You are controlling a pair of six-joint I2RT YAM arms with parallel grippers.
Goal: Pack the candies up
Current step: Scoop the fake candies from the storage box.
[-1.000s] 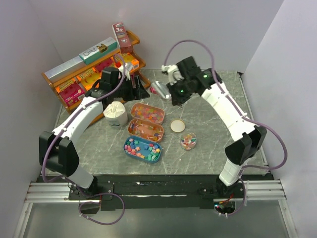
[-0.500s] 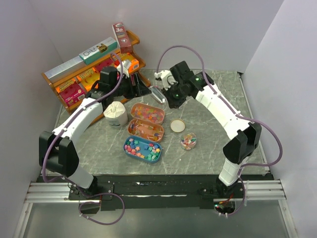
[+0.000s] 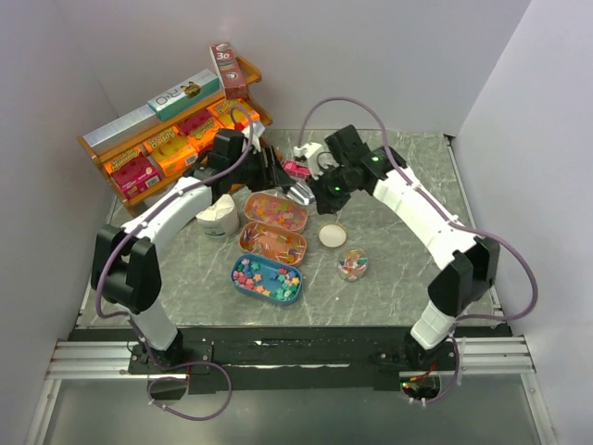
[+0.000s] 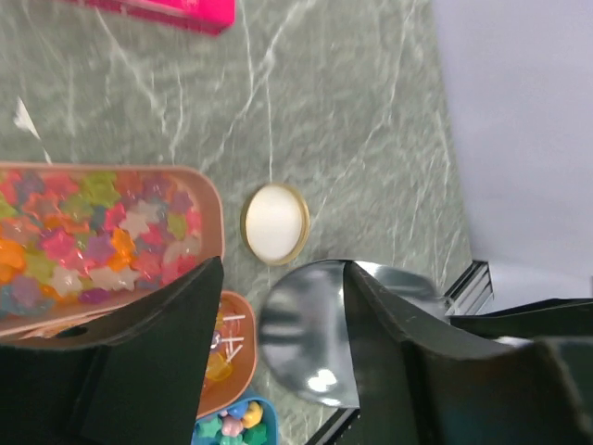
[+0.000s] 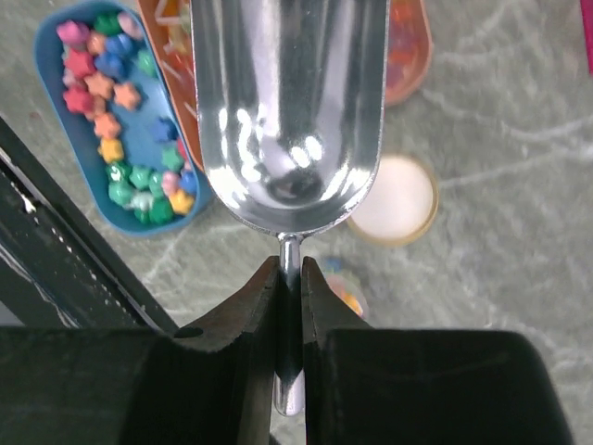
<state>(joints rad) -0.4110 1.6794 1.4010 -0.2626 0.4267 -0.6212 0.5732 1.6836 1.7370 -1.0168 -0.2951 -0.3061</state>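
The candies are small star-shaped sweets in mixed colours. They fill an orange tin (image 3: 275, 211), a blue tin (image 3: 267, 278) and a small clear jar (image 3: 352, 264). My right gripper (image 3: 320, 190) is shut on the thin handle of a metal scoop (image 3: 298, 192); in the right wrist view the gripper (image 5: 290, 287) holds the scoop's empty bowl (image 5: 289, 102) above the tins. My left gripper (image 3: 278, 176) is open just left of the scoop. In the left wrist view the gripper (image 4: 278, 315) frames the blurred scoop (image 4: 310, 343), with the candies (image 4: 102, 232) at the left.
A second orange tin (image 3: 273, 243) holds sticks and a few sweets. A round white lid (image 3: 333, 235) lies beside the jar. A white tub (image 3: 216, 211) stands left of the tins. A wooden shelf (image 3: 167, 130) of boxes is at the back left; a pink box (image 4: 176, 11) lies nearby.
My left gripper has moved slightly right, closer to the scoop. My right gripper has carried the scoop slightly nearer.
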